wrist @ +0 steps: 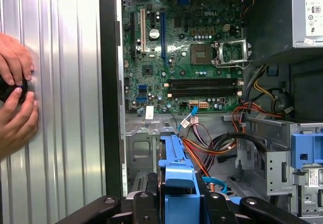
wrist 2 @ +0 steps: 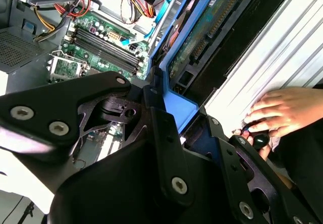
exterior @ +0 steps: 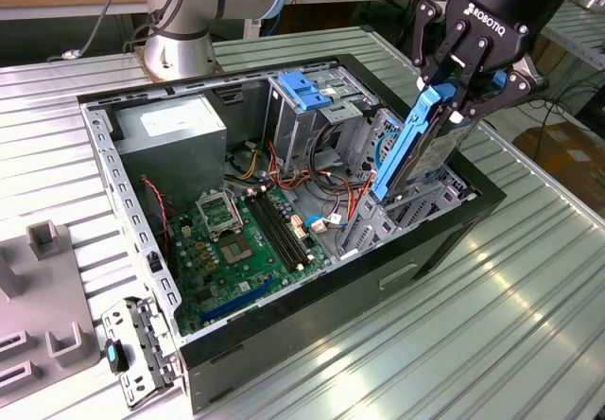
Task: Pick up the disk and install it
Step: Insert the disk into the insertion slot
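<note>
Over the open computer case (exterior: 123, 202) on the ribbed tabletop (exterior: 501, 325), my hand (exterior: 452, 96) is clamped on the blue top end of the disk (exterior: 408, 146). The disk hangs steeply tilted, its lower end dipping into the drive bay (exterior: 406, 217) at the exterior view's right of the case, beside the motherboard (exterior: 236, 250). Its long axis runs from my grip down into that bay, with the broad faces standing on edge. I judge it a stiff, dense metal slab, heavy for its size and sensitive to knocks, with a bare circuit board (wrist 2: 202, 37) on one face. The blue plastic edging looks the safest hold, though it may flex a little. A person's hands (wrist: 15, 93) are at the tabletop beside the case.
</note>
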`<action>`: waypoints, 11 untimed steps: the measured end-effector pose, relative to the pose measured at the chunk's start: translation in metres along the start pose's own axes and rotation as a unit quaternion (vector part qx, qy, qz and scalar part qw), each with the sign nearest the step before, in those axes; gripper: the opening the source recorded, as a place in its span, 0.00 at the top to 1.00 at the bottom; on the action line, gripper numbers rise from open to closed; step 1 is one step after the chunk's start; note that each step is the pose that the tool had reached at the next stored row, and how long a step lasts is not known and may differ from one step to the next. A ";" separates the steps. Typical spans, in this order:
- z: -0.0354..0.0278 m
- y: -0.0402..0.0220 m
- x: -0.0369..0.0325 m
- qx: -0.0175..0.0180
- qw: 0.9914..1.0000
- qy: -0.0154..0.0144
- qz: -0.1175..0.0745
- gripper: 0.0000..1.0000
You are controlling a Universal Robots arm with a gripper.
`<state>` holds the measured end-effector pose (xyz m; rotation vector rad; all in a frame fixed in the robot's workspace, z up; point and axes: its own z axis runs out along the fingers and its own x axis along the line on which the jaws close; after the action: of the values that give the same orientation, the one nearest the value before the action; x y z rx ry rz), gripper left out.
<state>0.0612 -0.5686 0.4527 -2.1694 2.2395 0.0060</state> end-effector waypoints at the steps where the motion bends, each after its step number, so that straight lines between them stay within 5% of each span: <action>1: 0.0004 0.0000 0.0002 0.000 1.000 0.000 0.000 0.63; 11: 0.0042 0.0000 0.0009 0.000 1.000 0.000 0.000 0.63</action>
<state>0.0612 -0.5694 0.4485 -2.1695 2.2396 0.0060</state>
